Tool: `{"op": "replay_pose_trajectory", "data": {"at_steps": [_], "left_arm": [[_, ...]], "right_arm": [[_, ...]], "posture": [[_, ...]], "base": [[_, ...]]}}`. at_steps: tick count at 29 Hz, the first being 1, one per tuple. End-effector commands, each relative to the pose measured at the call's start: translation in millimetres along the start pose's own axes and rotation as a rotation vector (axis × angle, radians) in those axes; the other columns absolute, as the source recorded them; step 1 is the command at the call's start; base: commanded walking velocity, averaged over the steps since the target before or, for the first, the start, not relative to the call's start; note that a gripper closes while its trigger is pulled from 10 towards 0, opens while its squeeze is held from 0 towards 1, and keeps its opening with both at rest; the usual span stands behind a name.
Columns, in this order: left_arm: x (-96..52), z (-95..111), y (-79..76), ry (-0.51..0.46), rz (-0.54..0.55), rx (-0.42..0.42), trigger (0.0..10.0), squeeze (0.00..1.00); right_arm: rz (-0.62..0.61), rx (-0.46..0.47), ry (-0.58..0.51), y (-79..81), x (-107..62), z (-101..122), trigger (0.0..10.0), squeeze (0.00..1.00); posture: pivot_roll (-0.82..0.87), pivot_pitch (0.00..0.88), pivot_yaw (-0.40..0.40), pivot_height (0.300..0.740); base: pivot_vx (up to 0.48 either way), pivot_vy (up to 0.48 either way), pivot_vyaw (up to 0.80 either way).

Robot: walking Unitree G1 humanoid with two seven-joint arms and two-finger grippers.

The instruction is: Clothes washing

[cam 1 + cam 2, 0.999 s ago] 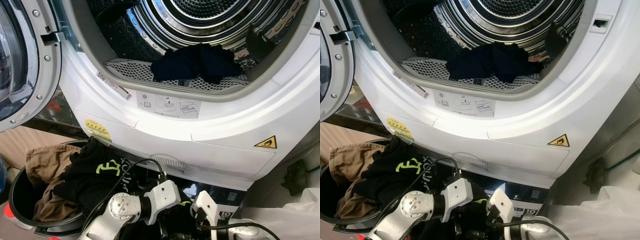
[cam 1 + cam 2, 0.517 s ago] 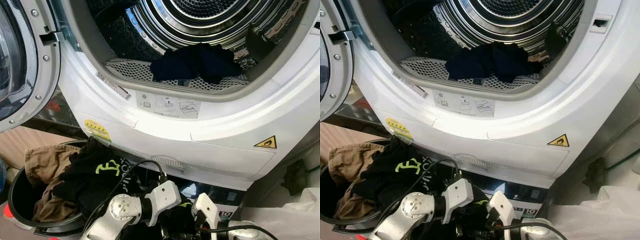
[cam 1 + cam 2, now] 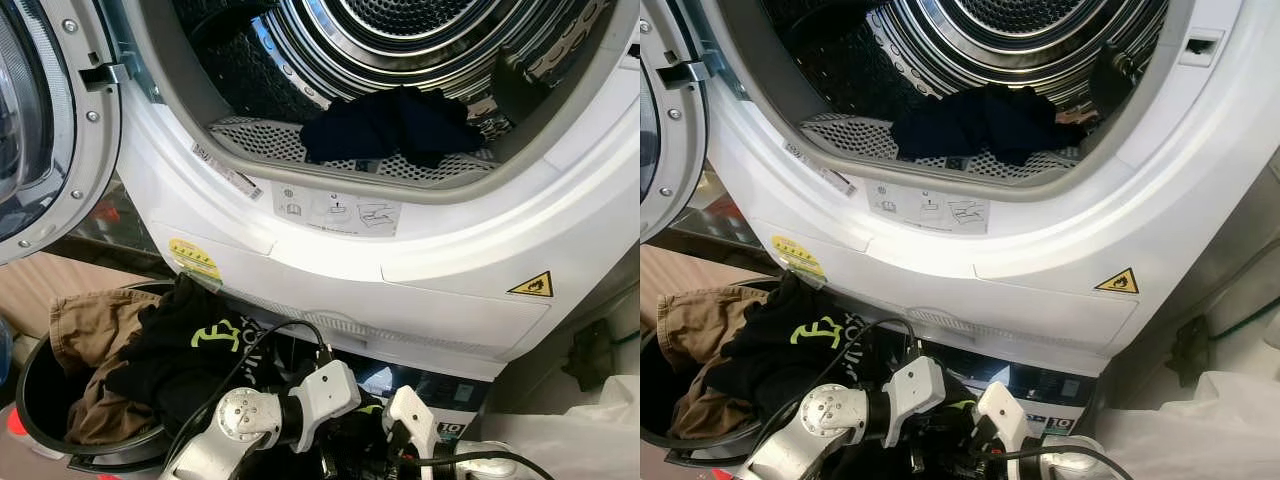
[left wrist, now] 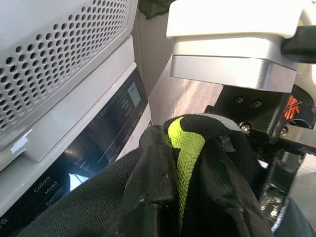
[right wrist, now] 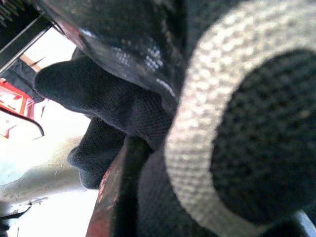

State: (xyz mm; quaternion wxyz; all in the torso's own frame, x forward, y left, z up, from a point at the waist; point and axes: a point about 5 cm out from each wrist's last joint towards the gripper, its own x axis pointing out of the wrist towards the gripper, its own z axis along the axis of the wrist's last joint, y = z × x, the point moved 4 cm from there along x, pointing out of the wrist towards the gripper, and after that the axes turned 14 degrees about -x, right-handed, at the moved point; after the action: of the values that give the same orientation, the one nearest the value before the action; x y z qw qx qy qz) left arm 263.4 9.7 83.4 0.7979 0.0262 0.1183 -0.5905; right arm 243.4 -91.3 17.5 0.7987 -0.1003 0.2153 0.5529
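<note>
The open drum (image 3: 400, 60) holds a dark navy garment (image 3: 395, 125) lying just behind the door rim. Down at the left, a black basket (image 3: 40, 400) holds brown shorts (image 3: 90, 325) and a black garment with neon green print (image 3: 200, 345). Both arms meet low in front of the machine's base. My left gripper (image 4: 182, 197) is shut on a bunch of black mesh cloth with a neon green stripe (image 4: 185, 153). My right gripper (image 3: 395, 460) sits right beside it, pressed into the same black cloth (image 5: 113, 103), which has a grey band (image 5: 197, 148).
The round door (image 3: 40, 120) stands swung open at the left. Below the drum, a white front panel (image 3: 400, 290) carries warning stickers, and a dark control strip (image 4: 98, 143) runs beneath it. A black cable (image 3: 270, 340) loops over the left arm. White plastic (image 3: 580, 440) lies at the right.
Both wrists have sunk very slightly at the bottom of the picture. The drum, the basket and the clothes stay where they were.
</note>
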Motion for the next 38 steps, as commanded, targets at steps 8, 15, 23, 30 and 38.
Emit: {"op": "replay_pose_trajectory", "data": {"at_steps": [8,15,23,30,38], "left_arm": [[13.2,40.6,-18.8,-0.152,-0.087,0.062,0.0,0.00],[13.4,41.5,-19.5,-0.155,-0.092,0.061,0.0,0.00],[13.0,41.8,-20.3,-0.160,-0.088,0.049,0.0,0.00],[11.9,41.8,-20.6,-0.158,-0.089,0.047,0.0,0.00],[10.4,41.3,-21.4,-0.156,-0.099,0.025,10.0,1.00]], "right_arm": [[0.090,-0.011,-0.071,23.1,24.7,14.4,0.0,0.00],[0.090,-0.014,-0.086,23.5,25.8,17.1,0.0,0.00],[0.096,-0.015,-0.097,24.9,25.1,18.1,0.0,0.00],[0.100,-0.015,-0.106,25.5,25.3,19.4,0.0,0.00],[0.103,-0.018,-0.111,25.9,25.0,20.2,0.0,0.00]], "posture": [[-0.01,0.050,0.030,0.740],[-0.02,0.053,0.032,0.740],[-0.02,0.070,0.032,0.740],[-0.01,0.074,0.034,0.740],[-0.01,0.076,0.036,0.740]], "base": [[0.000,0.000,0.00],[0.000,0.000,0.00],[0.000,0.000,0.00],[0.000,0.000,0.00],[0.000,0.000,0.00]]}}
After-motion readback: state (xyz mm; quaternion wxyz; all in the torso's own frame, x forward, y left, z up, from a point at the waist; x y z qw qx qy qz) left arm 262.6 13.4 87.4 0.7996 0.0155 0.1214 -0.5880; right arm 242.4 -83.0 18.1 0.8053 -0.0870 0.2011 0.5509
